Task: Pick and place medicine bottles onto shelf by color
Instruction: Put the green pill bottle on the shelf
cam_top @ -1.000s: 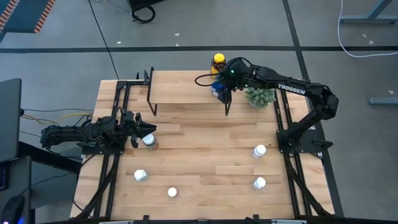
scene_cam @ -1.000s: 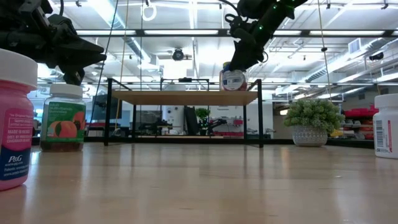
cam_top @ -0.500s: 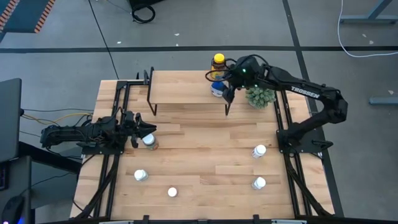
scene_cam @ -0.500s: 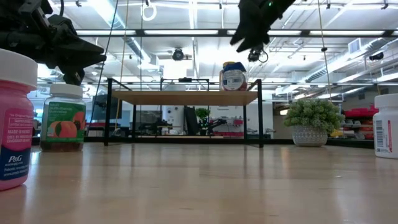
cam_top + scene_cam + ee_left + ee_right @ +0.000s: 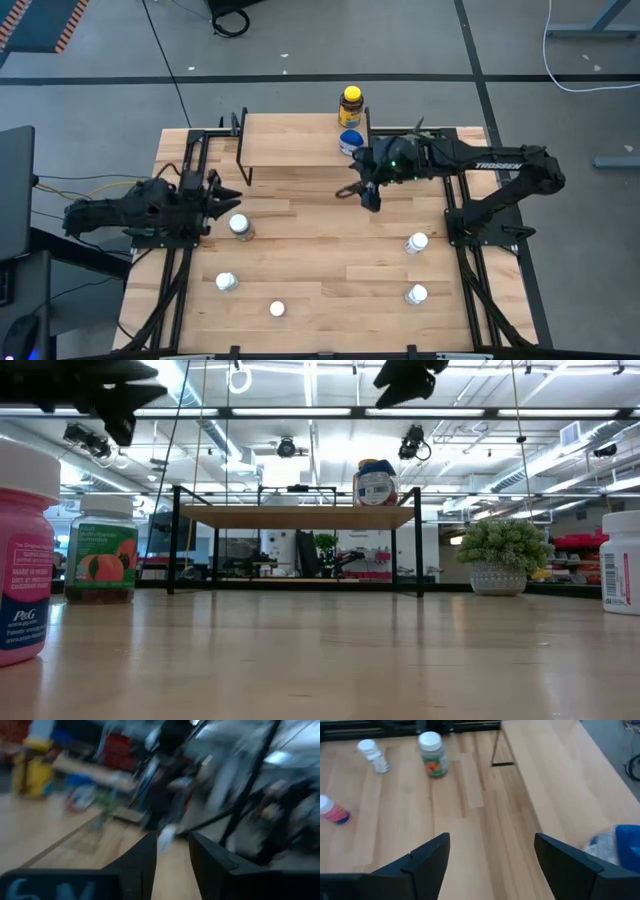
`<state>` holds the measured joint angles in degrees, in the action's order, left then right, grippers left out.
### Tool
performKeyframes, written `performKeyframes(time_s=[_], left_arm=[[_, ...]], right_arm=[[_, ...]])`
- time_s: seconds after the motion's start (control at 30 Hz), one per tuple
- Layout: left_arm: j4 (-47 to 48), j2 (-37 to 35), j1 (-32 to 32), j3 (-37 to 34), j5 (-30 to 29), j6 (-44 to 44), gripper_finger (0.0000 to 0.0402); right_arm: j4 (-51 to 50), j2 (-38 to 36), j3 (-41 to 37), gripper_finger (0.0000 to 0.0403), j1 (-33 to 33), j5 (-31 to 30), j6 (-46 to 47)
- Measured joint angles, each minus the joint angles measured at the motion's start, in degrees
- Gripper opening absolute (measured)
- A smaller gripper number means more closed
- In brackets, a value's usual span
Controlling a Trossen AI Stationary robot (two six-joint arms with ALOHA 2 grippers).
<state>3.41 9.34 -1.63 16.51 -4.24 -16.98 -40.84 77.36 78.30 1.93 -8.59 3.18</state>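
The light-wood shelf [image 5: 295, 140] stands at the table's far side. A blue-lidded bottle [image 5: 350, 141] stands on its right end, also in the low view [image 5: 375, 483]. An amber yellow-capped bottle [image 5: 351, 103] stands at the shelf's far right corner. My right gripper [image 5: 358, 190] hangs open and empty above the table, just in front of the shelf [image 5: 492, 865]. My left gripper [image 5: 222, 197] is open and raised beside a peach-labelled white-capped bottle [image 5: 240, 226]. The pink-labelled bottle [image 5: 20, 550] and other white-capped bottles [image 5: 227, 282] [image 5: 277, 309] [image 5: 416, 243] stand on the table.
A green spiky potted plant [image 5: 505, 555] stands at the far right beside the shelf; my right arm covers it in the high view. Another white-capped bottle [image 5: 416, 294] stands near right. The shelf's black legs [image 5: 500, 755] stand on the table. Bare wood lies in the table's middle.
My right gripper has let go of the blue-lidded bottle, which stays upright on the shelf's right end. It has risen and come toward the table's near edge, off the shelf. My left gripper has risen a little beside the peach-labelled bottle, which has not moved.
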Motion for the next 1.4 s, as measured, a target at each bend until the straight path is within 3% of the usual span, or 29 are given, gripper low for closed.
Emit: performKeyframes(time_s=[0.3,0.47,0.6,0.8,1.07,1.2,1.4], left_arm=[[37.8,27.9,0.0,31.4,-2.4,4.7,0.0166],[52.8,43.2,0.0,41.1,-0.5,7.0,0.0164],[57.2,51.8,0.0,42.2,3.7,6.6,0.0180],[65.0,60.9,0.0,42.2,4.5,5.3,0.0259],[65.6,62.5,0.0,42.2,5.8,1.6,0.0346],[65.7,62.5,0.4,42.2,7.6,-0.2,0.0360],[65.9,64.9,1.2,42.1,3.9,1.0,0.0361]], right_arm=[[0.0,0.0,-1.8,0.0298,-5.8,-5.8,2.1],[5.5,0.0,-8.4,0.0298,-7.5,-8.1,3.3],[7.7,0.1,-13.0,0.0298,-8.3,-8.1,4.5],[9.1,0.1,-14.4,0.0298,-9.4,-8.5,4.8],[10.2,0.1,-14.1,0.0298,-10.0,-8.6,3.3],[10.4,0.1,-14.1,0.0298,-10.0,-8.6,2.8],[10.4,0.1,-14.1,0.0298,-10.0,-8.6,2.9]])
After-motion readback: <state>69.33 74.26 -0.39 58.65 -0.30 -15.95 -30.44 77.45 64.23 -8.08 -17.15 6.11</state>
